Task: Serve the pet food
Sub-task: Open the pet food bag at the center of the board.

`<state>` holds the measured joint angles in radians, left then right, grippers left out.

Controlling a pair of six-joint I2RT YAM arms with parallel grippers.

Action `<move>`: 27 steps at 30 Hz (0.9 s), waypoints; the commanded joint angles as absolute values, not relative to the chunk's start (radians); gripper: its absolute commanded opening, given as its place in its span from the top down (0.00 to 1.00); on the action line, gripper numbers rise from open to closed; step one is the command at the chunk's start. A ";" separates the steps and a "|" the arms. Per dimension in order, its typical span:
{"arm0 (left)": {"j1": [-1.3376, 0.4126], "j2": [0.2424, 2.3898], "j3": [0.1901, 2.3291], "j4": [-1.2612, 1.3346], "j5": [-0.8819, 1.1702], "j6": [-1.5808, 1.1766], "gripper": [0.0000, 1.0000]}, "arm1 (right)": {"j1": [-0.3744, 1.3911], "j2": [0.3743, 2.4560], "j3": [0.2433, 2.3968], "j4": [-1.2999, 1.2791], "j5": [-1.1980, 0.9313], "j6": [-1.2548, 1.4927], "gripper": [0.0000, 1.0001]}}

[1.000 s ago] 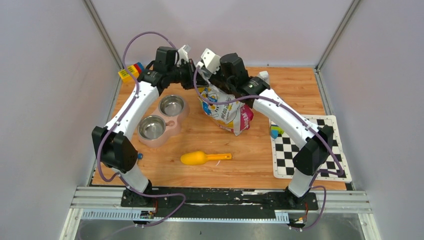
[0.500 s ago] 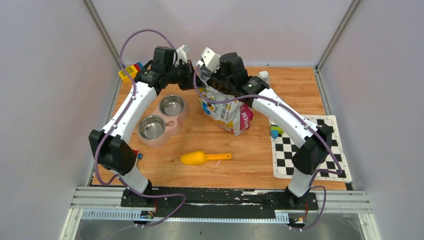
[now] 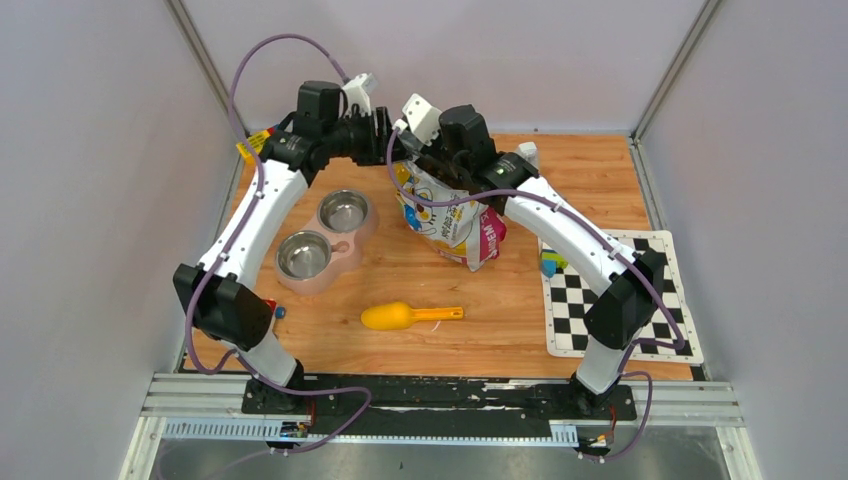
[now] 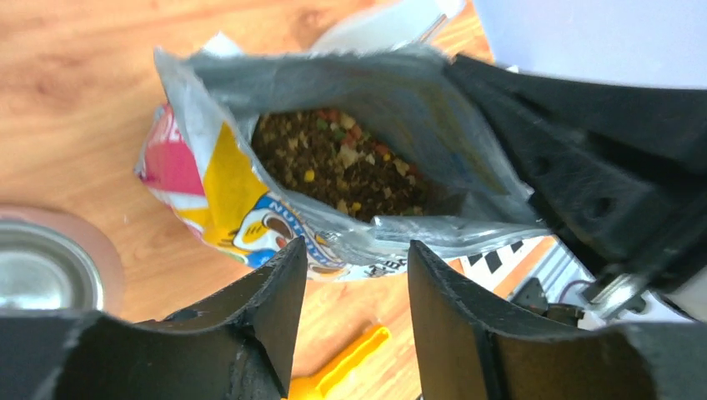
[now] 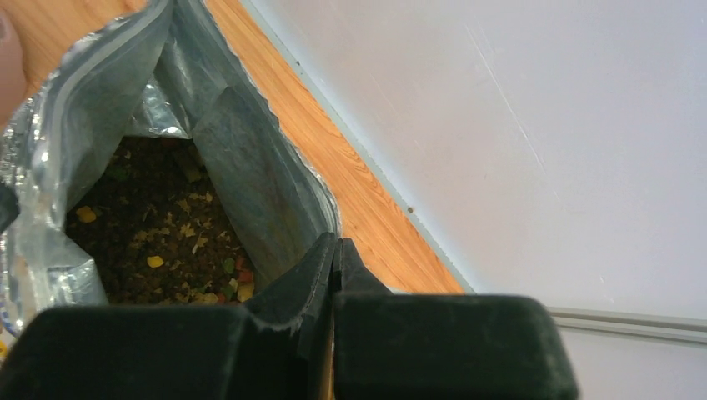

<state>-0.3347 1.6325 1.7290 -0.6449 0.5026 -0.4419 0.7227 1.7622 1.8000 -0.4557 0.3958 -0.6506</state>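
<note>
The yellow-and-white bag [image 3: 452, 218] stands at the back middle of the table with its mouth open. Brown pet food [image 4: 342, 167] with a few coloured bits fills its silver-lined inside [image 5: 158, 225]. My right gripper [image 3: 424, 163] is shut on the bag's far rim [image 5: 336, 242]. Just left of the mouth, my left gripper [image 3: 384, 128] is open, its fingers [image 4: 275, 292] apart from the near rim with nothing between them [image 4: 354, 250]. The pink double steel bowl [image 3: 352, 250] lies left of the bag. The yellow scoop [image 3: 410, 316] lies in front.
A checkerboard mat [image 3: 620, 290] covers the right side, with a small teal-and-yellow block [image 3: 550, 263] at its left edge. Coloured blocks [image 3: 260, 143] sit at the back left corner. White walls close in the back and both sides.
My left gripper has opened, let go of the bag's rim and drawn back up and to the left. The right gripper still holds the bag, which stays open.
</note>
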 commanded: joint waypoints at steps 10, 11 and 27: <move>-0.328 1.515 1.842 -0.643 0.627 0.284 0.17 | 0.695 1.712 1.859 -0.441 0.272 -0.530 1.00; -0.328 1.515 1.844 -0.663 0.643 0.325 0.17 | 0.690 1.711 1.862 -0.451 0.259 -0.520 1.00; -0.336 1.506 1.615 -0.889 0.857 1.139 0.12 | 0.585 1.737 1.931 -0.577 0.024 -0.320 1.00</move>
<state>-0.3321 1.5070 1.6333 -0.8982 0.7704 0.9367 0.6109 1.7596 1.8851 -0.5880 0.1081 -0.3901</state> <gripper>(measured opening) 0.786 0.007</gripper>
